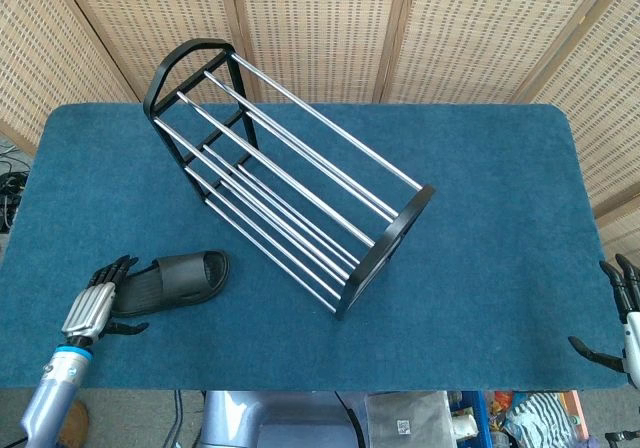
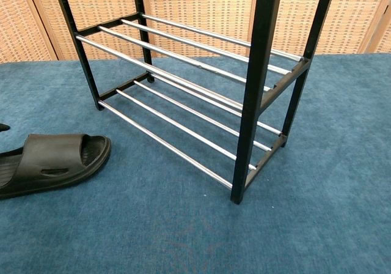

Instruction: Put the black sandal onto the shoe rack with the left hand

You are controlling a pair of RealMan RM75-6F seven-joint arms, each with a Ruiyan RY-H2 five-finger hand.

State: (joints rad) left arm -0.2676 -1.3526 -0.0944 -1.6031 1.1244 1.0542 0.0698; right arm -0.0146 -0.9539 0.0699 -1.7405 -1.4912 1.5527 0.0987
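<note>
The black sandal (image 1: 178, 276) lies flat on the blue table, left of the shoe rack (image 1: 285, 173); the chest view shows the sandal (image 2: 52, 162) at the left edge and the rack (image 2: 201, 90) filling the middle. My left hand (image 1: 95, 303) hovers over the sandal's heel end with fingers spread, holding nothing; whether it touches the sandal I cannot tell. A dark fingertip (image 2: 3, 127) pokes in at the chest view's left edge. My right hand (image 1: 622, 323) stays at the table's right front corner, fingers apart and empty.
The rack is black-framed with chrome bars on three tiers and stands diagonally across the table (image 1: 480, 188). Woven wicker screens (image 1: 330, 18) close off the back. Bare blue carpet lies to the right of the rack and along the front edge.
</note>
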